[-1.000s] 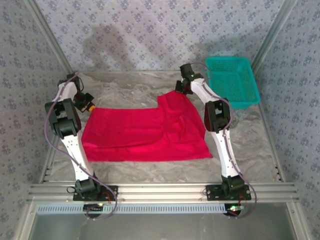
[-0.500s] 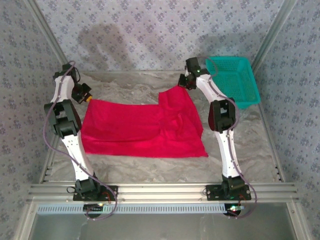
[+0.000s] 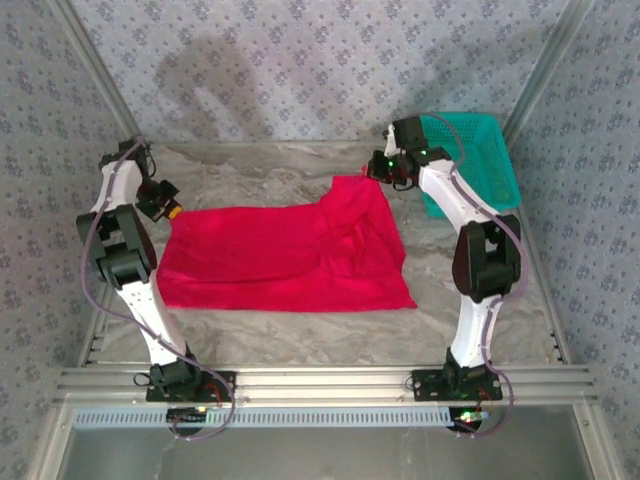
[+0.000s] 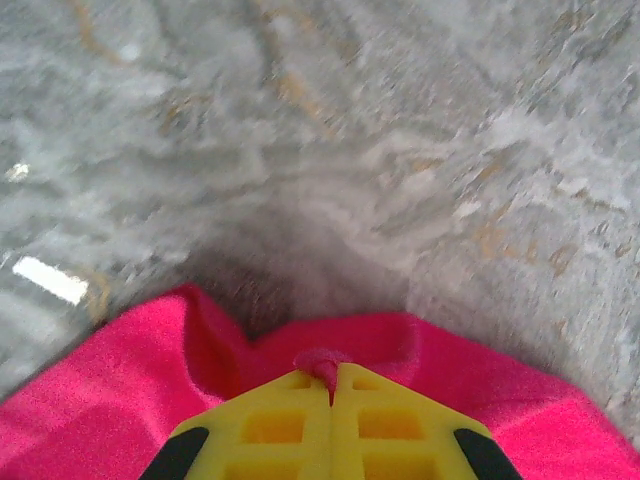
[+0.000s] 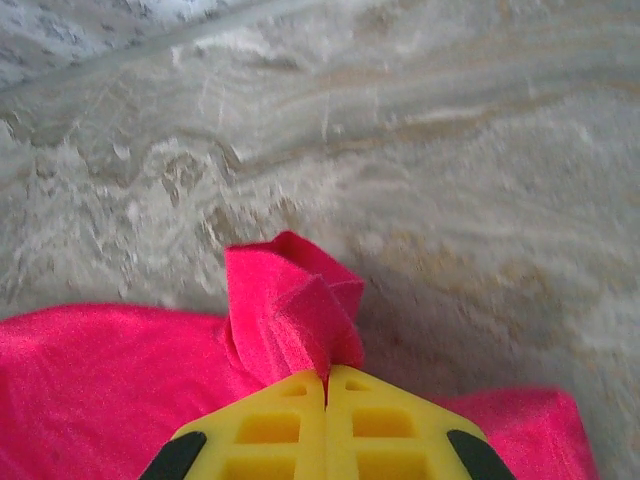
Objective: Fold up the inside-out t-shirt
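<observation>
Gripping far edge of inside-out t-shirt point(image 3: 280, 260): my left gripper point(image 4: 331, 372) clamped at ten o'clock, right gripper point(image 5: 326, 378) likewise at one; table point(image 3: 300, 335) bare at six.

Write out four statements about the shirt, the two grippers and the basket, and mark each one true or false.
1. The left gripper is shut on a pinch of the red t-shirt. True.
2. The right gripper hangs open over the basket. False: it is shut on a bunched fold of the t-shirt, over the marbled table.
3. The t-shirt lies inside the teal basket. False: it is spread on the table between the two arms, outside the basket.
4. The basket stands at the far right of the table. True.
</observation>
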{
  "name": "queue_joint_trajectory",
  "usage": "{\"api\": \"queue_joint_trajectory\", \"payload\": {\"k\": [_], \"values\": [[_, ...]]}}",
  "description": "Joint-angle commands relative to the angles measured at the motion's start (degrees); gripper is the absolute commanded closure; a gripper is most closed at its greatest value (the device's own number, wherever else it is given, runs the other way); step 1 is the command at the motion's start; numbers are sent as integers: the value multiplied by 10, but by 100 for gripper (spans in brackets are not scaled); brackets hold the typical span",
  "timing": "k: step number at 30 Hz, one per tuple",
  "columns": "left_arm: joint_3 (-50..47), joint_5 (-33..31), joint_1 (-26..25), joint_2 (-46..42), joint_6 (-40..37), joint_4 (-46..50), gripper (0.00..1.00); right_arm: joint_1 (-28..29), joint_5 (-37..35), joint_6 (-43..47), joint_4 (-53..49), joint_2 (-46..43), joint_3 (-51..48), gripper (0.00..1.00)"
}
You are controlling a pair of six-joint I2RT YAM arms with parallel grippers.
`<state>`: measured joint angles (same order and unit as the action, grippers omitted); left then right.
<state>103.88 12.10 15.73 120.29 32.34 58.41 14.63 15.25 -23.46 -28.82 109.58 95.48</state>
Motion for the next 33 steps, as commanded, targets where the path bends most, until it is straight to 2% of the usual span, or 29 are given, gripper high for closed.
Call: {"api": "queue_joint_trajectory", "payload": {"k": [1, 12, 18, 28, 33], "values": [[-30, 10, 13, -52, -17, -6, 100, -3, -5, 10, 15, -76, -66, 100], [-148, 6, 46, -146, -42, -9, 100, -2, -5, -29, 5, -252, -289, 100], [-198, 10, 61, -170, -54, -14, 100, -3, -32, -41, -15, -326, -368, 100], [-247, 14, 85, -212, -60, -20, 100, -4, -38, -64, -26, -366, -422, 100], [-306, 9, 86, -232, -44, -47, 100, 0, -37, -92, -16, -378, -467, 100]]}}
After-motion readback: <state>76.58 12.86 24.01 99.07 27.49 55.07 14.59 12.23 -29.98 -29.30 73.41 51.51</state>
